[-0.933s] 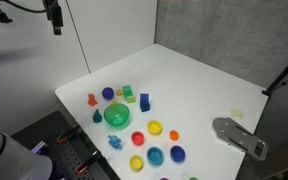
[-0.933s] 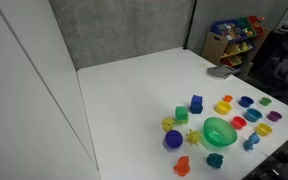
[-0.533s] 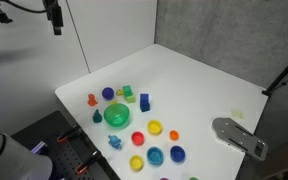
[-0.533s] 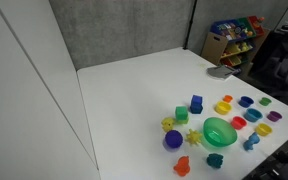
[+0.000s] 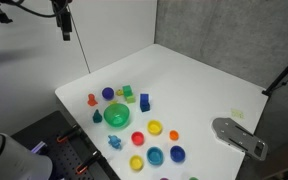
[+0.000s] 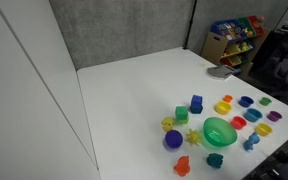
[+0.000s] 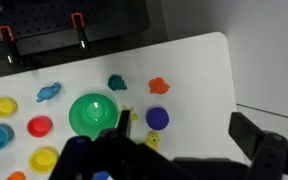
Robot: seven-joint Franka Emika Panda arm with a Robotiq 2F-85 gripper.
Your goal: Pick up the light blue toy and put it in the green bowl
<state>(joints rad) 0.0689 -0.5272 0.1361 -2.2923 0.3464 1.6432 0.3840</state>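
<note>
The green bowl [image 5: 117, 116] sits near the table's front corner among small coloured pieces; it shows in both exterior views [image 6: 220, 130] and in the wrist view [image 7: 91, 113]. The light blue toy [image 5: 114, 142] lies on the table a little in front of the bowl, apart from it [image 6: 250, 143] [image 7: 48, 93]. My gripper [image 5: 66, 28] hangs high above the table's back left, far from both. In the wrist view its jaws [image 7: 189, 135] are spread wide and empty. It does not show in the exterior view taken from the wall side.
Around the bowl are a purple ball [image 5: 108, 93], an orange piece [image 5: 91, 99], a teal piece [image 5: 97, 116], a green block [image 5: 129, 95], a dark blue block [image 5: 144, 101] and several small cups [image 5: 154, 127]. A grey bracket [image 5: 239, 136] sits at the table's edge.
My gripper has shifted a little to the right in the exterior view. The toys and the bowl have not moved.
</note>
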